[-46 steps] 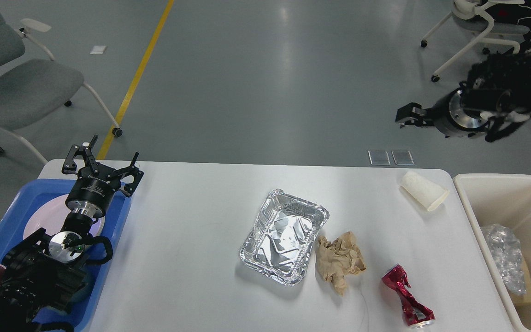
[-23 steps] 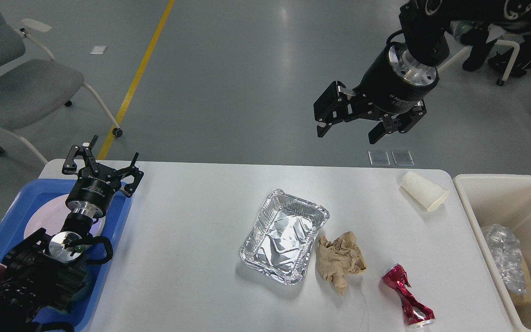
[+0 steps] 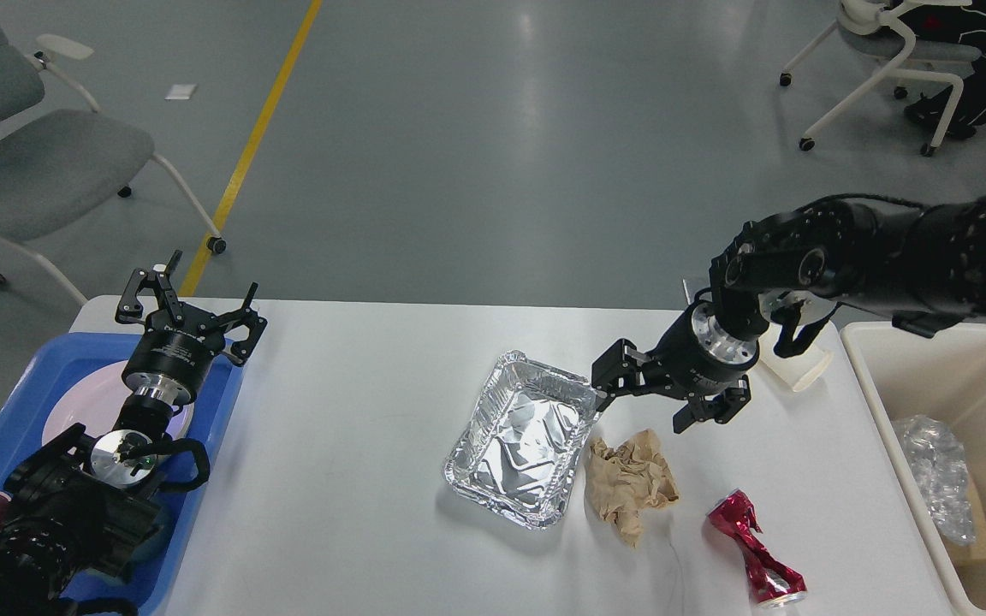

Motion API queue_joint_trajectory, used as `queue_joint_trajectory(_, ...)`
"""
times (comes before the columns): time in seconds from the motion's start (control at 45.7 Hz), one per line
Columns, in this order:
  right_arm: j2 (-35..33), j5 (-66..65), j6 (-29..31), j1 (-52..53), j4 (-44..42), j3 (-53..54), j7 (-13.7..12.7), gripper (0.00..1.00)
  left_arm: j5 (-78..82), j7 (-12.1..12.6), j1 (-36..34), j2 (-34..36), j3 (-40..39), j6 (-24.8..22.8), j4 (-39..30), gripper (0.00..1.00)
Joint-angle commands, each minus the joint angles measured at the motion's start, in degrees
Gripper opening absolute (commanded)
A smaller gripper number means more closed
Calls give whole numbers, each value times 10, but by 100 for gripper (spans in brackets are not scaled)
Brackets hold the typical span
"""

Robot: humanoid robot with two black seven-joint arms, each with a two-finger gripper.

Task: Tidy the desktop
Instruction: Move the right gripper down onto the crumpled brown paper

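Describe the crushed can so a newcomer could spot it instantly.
Start at the large white desktop and go to its near right corner, beside the cream rectangular bin. The crushed red metal can lies there, right of the crumpled brown paper; it is the only red, twisted item.

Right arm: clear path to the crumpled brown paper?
Probably yes. The right gripper hangs open just above and beyond the crumpled brown paper, with nothing between them. The foil tray sits close on the paper's left, so little room that side.

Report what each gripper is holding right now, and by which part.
Nothing is held. The right gripper hangs open above the desktop, beside the foil tray and over the brown paper. The left gripper is open and empty too.
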Motion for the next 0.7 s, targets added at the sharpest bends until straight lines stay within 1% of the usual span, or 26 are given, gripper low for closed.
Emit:
queue_joint_trajectory(0.0,11,-1,-16,-59,-28,-1,0,100,0,0,0,0,0,-1,0,96)
queue_joint_trajectory(0.35,11,-1,-34,-143,-78,-1,0,100,0,0,0,0,1,-1,0,96)
queue_joint_trajectory(0.678,12,2,-40,-166,-96,1,0,100,0,0,0,0,0,-1,0,96)
